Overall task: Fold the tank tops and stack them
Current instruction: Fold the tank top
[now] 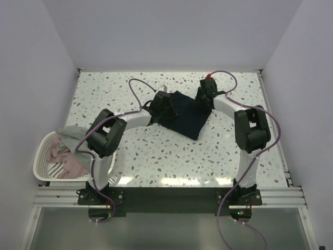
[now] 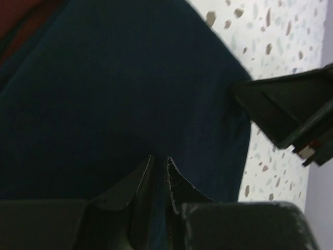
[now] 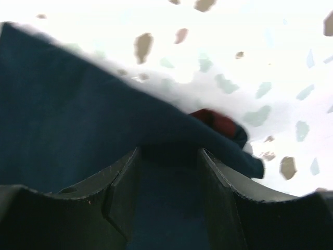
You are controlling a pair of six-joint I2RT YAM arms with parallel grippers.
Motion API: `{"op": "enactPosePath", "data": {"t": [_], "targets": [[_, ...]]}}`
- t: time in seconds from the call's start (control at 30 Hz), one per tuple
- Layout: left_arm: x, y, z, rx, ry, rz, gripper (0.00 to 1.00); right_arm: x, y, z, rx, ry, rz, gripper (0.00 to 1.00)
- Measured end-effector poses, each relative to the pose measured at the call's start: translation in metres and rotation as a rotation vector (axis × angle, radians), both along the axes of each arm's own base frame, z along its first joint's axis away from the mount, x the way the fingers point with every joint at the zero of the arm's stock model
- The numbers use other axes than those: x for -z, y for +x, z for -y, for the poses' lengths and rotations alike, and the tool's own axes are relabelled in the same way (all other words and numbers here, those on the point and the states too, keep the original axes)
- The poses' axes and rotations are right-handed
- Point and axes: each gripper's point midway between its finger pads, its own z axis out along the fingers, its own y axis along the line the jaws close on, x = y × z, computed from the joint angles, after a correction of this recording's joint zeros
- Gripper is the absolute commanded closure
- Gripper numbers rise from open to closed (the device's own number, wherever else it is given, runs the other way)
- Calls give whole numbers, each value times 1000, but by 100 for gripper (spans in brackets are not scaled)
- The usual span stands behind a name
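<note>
Room: plain pale walls [image 1: 166,31] stand on three sides of a white speckled bench [image 1: 156,156] that looks hard and smooth.
Basket: a white slotted plastic basket [image 1: 39,159] sits at the bench's left edge. I place everything else from it.
In the basket: pale pinkish tops [image 1: 70,167] are heaped loosely, and a grey top [image 1: 70,133] is draped over the far rim.
Navy tank top: the navy tank top [image 1: 187,122] lies on the bench well to the right of the basket and farther back, roughly flat, with one corner pointing toward me.
Left tool: my left tool [image 2: 158,160] is on the cloth's side nearest the basket, its fingers drawn almost together and pinching a thin ridge of navy cloth.
Right tool: my right tool [image 3: 169,151] is at the side farthest from the basket, its fingers apart. Cloth lies in the gap, unclamped.
Trim: dark red trim [image 3: 221,122] peeks from under a turned-over edge at that far side.
Handling: I judge it light, limp and thin-knit, not fragile. It is likely to sag when lifted and slide on the smooth bench.
Hold: I would pinch the hems or trimmed edges, two corners at once, so the fold comes out straight.
</note>
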Motion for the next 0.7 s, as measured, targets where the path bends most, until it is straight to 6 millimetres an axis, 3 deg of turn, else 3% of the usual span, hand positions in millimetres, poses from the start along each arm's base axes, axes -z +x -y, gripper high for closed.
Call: {"op": "enactPosePath", "data": {"t": [0.17, 0.37, 0.7], "targets": [[30, -11, -5, 6, 41, -61, 80, 34, 6, 34, 68, -14, -74, 51], [45, -12, -6, 2, 57, -89, 75, 32, 13, 43, 90, -18, -67, 51], [43, -9, -5, 0, 72, -108, 72, 33, 1, 46, 86, -24, -84, 47]]}}
